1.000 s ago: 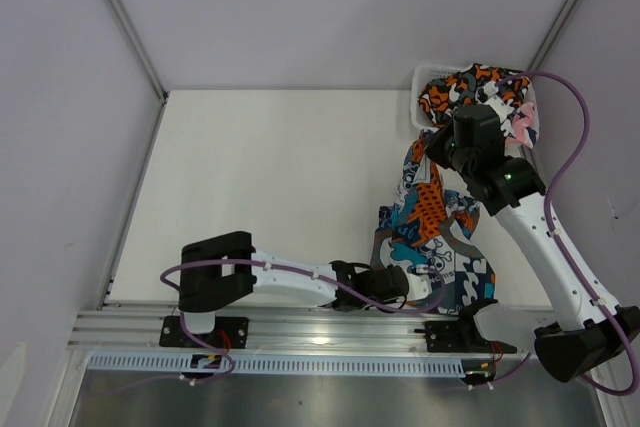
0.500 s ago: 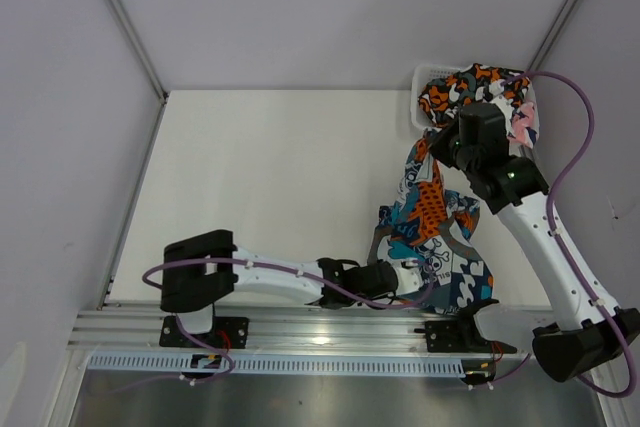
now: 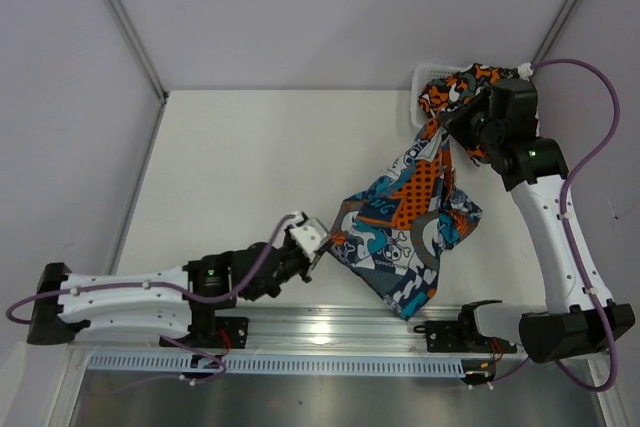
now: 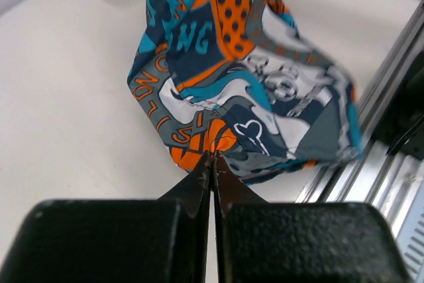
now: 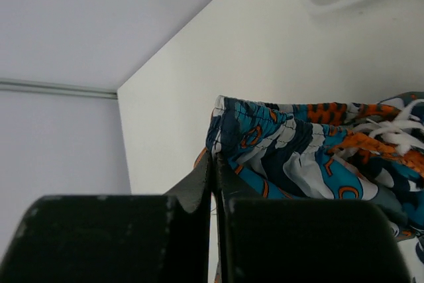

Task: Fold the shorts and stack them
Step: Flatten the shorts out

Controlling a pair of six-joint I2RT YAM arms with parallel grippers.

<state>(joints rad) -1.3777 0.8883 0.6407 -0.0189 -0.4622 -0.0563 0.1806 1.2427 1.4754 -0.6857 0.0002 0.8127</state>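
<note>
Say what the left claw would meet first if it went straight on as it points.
The blue-teal-orange patchwork shorts: the left claw is shut on their edge, and their fabric hangs directly ahead, it seems.

Soft matt printed cloth shorts (image 3: pixel 405 237); smooth matt table (image 3: pixel 250 167)

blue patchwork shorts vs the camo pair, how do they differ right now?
Grip: the blue patchwork shorts are pinched by the left gripper and the right gripper; no gripper holds the camo shorts.
Place: the blue patchwork shorts stretch out over the table; the camo shorts lie bunched in the white basket.
Print: blue-teal-orange patches with dots and lettering versus orange-black-white blotches.
Shared: both are unfolded.
</note>
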